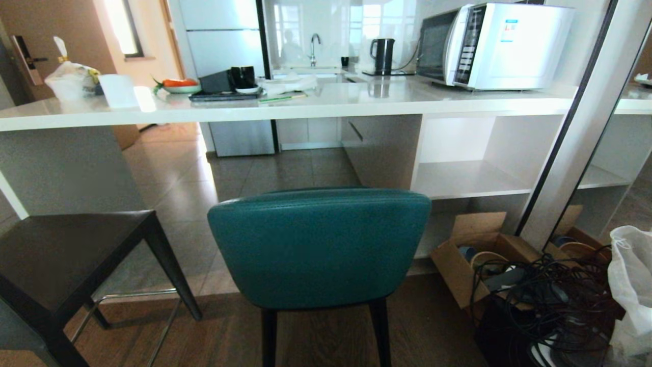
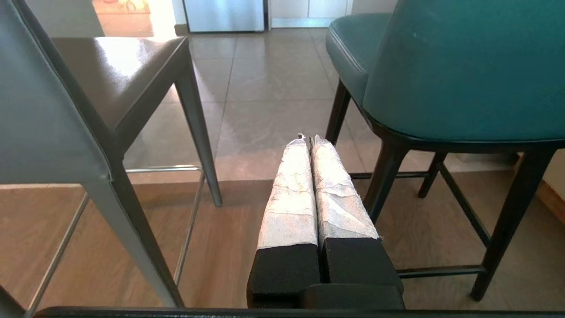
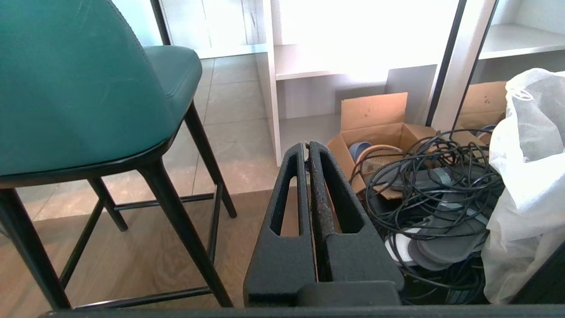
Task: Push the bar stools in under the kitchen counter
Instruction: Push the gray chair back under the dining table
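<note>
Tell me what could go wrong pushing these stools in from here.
The teal stool stands close to the shelf unit, so a skewed push may knock it against the unit's side panel. The cardboard box and tangled cables lie on the floor beside its right legs and could snag. The dark grey stool sits angled, so it may twist.

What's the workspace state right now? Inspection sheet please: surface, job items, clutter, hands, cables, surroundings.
Surface: kitchen counter, white top, open gap beneath.
Job's things: teal stool centred before the counter, back toward the robot, not pushed in; dark grey stool to its left, also out.
Clutter: on the counter a microwave, kettle, cups, a bag; on the floor a cardboard box and white bag.
Hands: left hand shut, empty, low between the stools; right hand shut, empty, right of the teal stool.
Cables: black tangle on the floor, right.
Surroundings: fridge, sink behind.
</note>
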You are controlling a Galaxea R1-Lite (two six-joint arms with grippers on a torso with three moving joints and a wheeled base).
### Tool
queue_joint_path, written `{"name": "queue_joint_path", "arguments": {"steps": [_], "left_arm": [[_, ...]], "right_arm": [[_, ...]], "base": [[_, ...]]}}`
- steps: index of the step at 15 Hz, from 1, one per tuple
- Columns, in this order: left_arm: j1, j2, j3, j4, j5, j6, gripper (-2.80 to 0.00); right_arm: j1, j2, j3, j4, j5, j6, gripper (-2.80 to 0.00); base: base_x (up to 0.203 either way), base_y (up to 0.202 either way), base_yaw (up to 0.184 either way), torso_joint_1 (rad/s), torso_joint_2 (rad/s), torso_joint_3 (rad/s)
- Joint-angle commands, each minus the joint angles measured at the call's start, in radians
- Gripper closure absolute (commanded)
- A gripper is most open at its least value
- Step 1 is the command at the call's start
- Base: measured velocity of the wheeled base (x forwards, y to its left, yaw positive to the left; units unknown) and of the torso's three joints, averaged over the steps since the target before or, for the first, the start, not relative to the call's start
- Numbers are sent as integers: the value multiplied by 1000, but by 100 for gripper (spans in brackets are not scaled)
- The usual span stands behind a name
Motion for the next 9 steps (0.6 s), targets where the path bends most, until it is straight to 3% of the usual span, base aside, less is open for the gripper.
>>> {"name": "queue_joint_path", "arguments": {"steps": [1, 9], "left_arm": [[0, 2, 3, 0, 0, -2, 0], [-1, 2, 3, -1, 0, -5, 0]], "right_arm": [[0, 2, 25, -1, 0, 0, 0], [0, 2, 25, 4, 0, -1, 0]], "base": [[0, 0, 0, 0, 0, 0], [0, 0, 0, 0, 0, 0]]}}
